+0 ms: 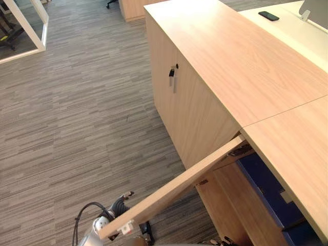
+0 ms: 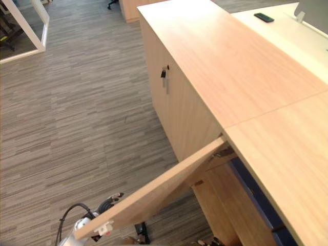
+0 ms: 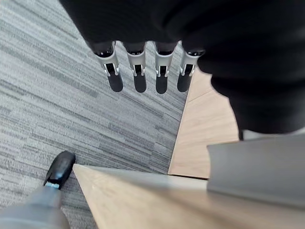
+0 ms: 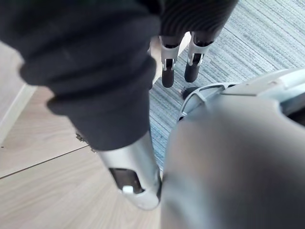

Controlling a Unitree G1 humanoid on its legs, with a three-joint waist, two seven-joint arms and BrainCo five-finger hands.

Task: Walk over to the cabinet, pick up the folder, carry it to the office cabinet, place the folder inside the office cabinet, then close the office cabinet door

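The office cabinet [image 1: 230,61] is light wood with a flat top. Its near door [image 1: 174,189] stands swung out toward me. Blue folders [image 1: 266,184] stand inside the opened compartment, partly hidden under the top. My left hand [image 1: 115,207] is at the door's outer end, low on the left. In the left wrist view its fingers [image 3: 138,71] are straight over the carpet, and the thumb [image 3: 59,169] is apart beside the door's edge [image 3: 143,191]. My right hand [image 4: 167,67] hangs with straight fingers next to the cabinet's wood [image 4: 43,143], holding nothing.
The cabinet's far door [image 1: 179,102] is shut, with a key [image 1: 172,74] in its lock. A dark phone [image 1: 268,15] lies on the white desk behind. A white-framed glass partition [image 1: 36,25] stands at the far left. Grey striped carpet [image 1: 77,128] spreads to the left.
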